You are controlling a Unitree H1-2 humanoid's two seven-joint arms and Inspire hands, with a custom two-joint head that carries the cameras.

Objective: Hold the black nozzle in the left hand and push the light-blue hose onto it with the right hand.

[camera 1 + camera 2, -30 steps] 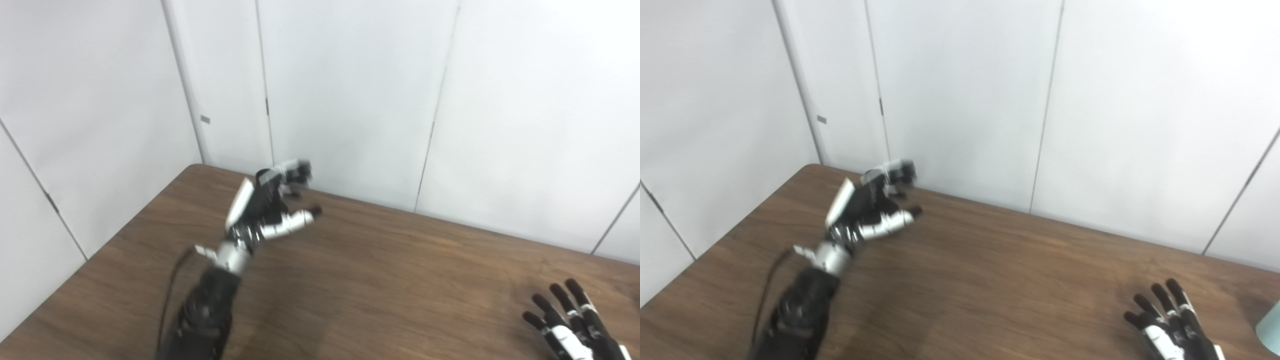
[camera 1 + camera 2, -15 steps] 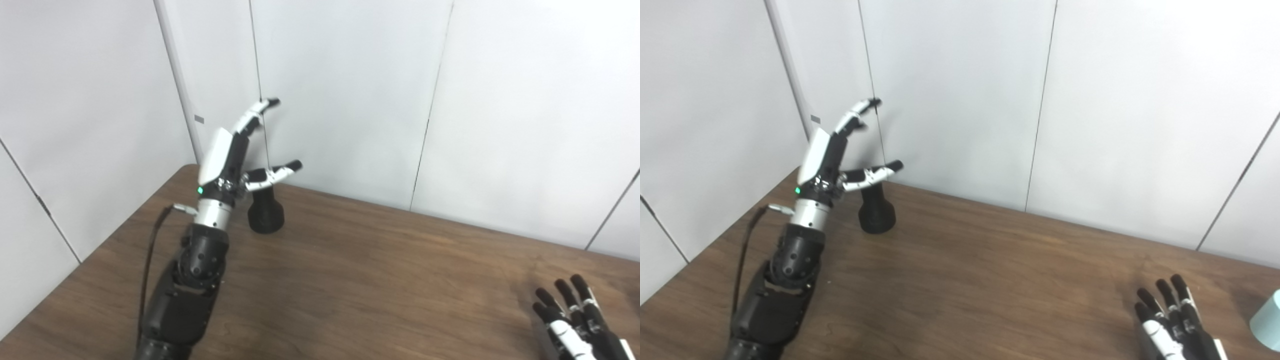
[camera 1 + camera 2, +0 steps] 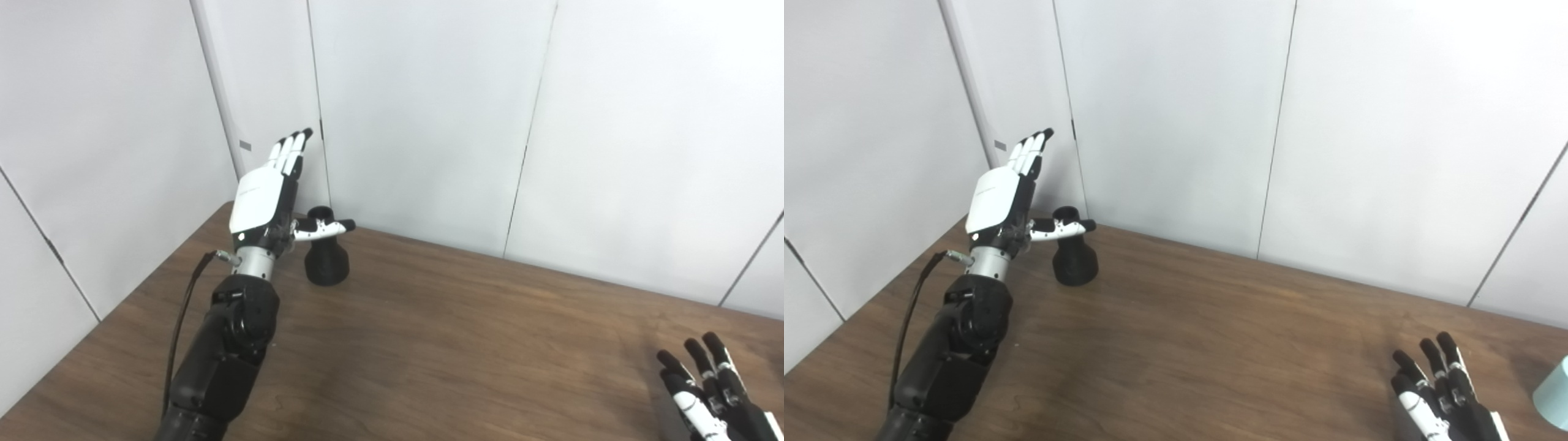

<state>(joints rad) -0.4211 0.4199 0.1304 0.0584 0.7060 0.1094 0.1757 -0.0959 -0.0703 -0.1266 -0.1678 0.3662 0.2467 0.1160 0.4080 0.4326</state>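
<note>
The black nozzle (image 3: 326,257) stands upright on its flared base near the far left corner of the brown table (image 3: 459,343). My left hand (image 3: 269,190) is raised just left of it, open, fingers straight up and thumb reaching across the front of the nozzle's neck without gripping it. My right hand (image 3: 1442,392) rests open, fingers spread, low at the table's near right. A light-blue piece, apparently the hose's end (image 3: 1556,392), shows only at the right edge of the right eye view, to the right of the right hand.
White wall panels (image 3: 429,110) rise close behind the table's far edge and along its left side. The nozzle stands a short way in front of the back wall.
My left hand, curled over the nozzle's spot a second ago, has opened and lifted to its left, leaving the nozzle standing on the table. The right hand has barely moved.
</note>
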